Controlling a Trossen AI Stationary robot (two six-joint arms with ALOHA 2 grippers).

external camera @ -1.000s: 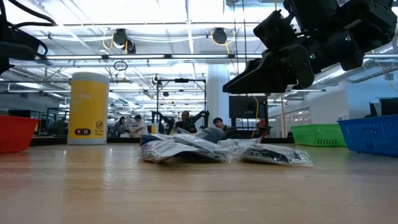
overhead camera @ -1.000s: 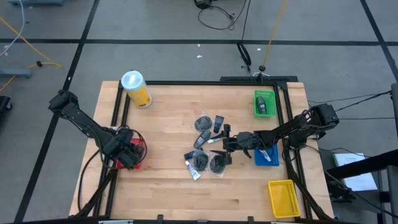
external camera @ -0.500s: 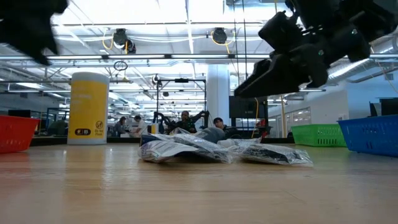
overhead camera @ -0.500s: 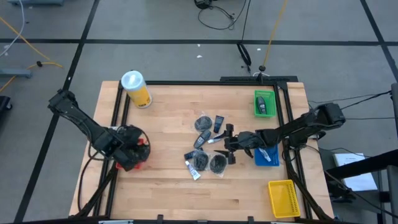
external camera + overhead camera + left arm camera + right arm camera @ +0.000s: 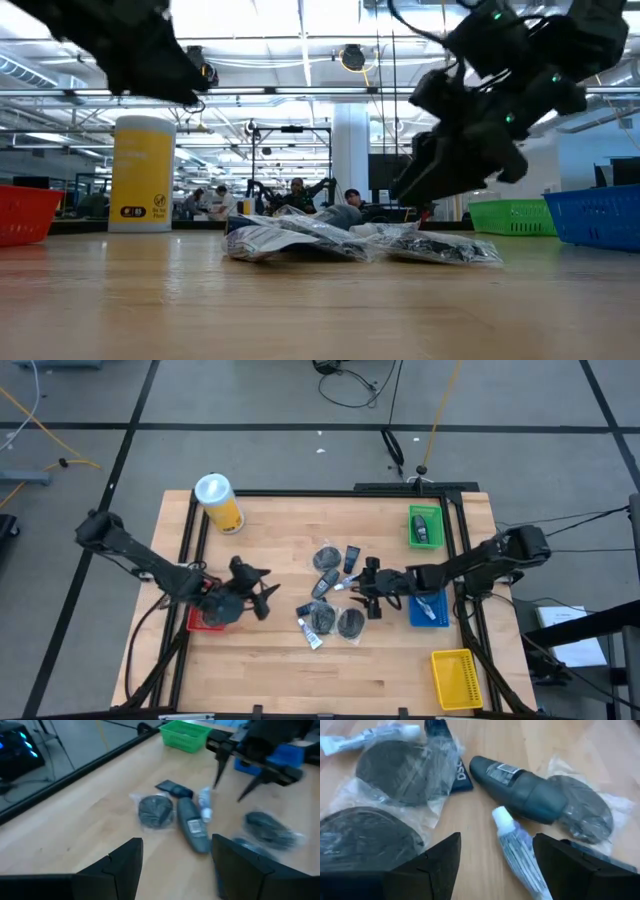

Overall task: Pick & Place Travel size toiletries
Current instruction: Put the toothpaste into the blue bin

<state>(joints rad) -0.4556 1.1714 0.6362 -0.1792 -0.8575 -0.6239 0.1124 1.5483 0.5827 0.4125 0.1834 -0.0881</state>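
As seen from the high view, toiletries (image 5: 330, 595) lie clustered mid-table; left gripper (image 5: 262, 592) hangs beside the red bin (image 5: 205, 620), right gripper (image 5: 352, 588) over the cluster. Low view: crinkly wrapped packets (image 5: 300, 240) resting flat on the wood. Left wrist view: jaws spread, empty, facing a dark bottle (image 5: 192, 824). Right wrist view: jaws spread, empty, above a tube (image 5: 520, 852). Items judged light, film-slippery; bottle stiff, best pinched across its middle.
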